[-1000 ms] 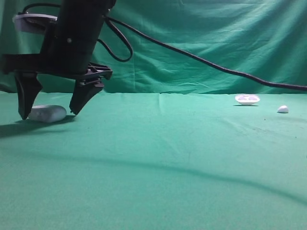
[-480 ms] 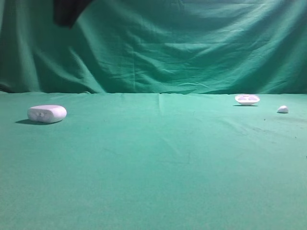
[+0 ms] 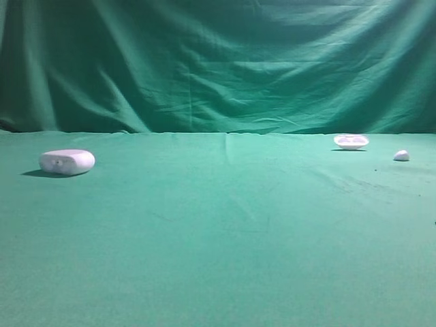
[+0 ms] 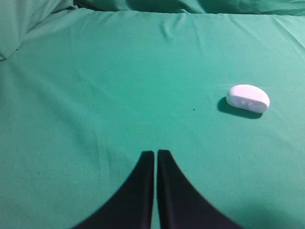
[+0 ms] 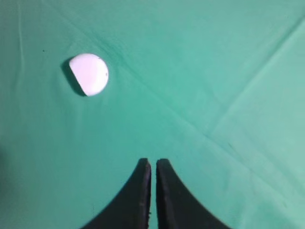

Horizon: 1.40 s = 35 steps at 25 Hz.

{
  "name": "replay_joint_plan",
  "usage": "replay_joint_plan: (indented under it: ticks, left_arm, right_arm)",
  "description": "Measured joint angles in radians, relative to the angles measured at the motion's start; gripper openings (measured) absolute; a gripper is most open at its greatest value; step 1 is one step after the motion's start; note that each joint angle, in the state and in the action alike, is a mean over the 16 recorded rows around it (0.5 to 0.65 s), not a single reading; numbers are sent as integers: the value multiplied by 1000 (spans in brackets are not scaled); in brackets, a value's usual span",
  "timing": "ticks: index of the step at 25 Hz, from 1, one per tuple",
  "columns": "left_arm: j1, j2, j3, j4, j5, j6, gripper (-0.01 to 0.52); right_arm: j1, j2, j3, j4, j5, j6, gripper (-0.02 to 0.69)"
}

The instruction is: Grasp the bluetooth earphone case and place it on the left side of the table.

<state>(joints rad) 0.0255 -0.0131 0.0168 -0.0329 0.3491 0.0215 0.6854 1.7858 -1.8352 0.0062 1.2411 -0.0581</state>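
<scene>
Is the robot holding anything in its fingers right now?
No. Both the left gripper and the right gripper are shut on nothing. The bluetooth earphone case lies on the table.

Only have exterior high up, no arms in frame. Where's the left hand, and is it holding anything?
Observer: In the left wrist view the left hand is shut, with the jaws together and nothing between them, over the green cloth table.
Operator: Case clear of it?
Observer: Yes. The smooth white pill-shaped plastic earphone case lies on the cloth ahead and to the right of the fingertips in that view, apart from them.
Operator: Other arm?
Observer: The right hand is also shut and holds nothing. A small white rounded piece lies on the cloth ahead and to its left, untouched.
</scene>
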Motion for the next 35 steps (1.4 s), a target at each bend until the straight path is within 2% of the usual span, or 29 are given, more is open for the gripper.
replay_joint_plan:
  ticks: [6,16,27,35]
  left_arm:
    - [0,0,0,0,0,0,0]
    - [0,0,0,0,0,0,0]
    - [0,0,0,0,0,0,0]
    - [0,0,0,0,0,0,0]
  right_arm:
    - [-23,-266,267,-4,-64,17,0]
    - [-26,-712,724,27,-292,46,0]
    - [-40,-976,955,64,-396,42,0]
    - [-181,-1187,1207,41,-581,38,0]
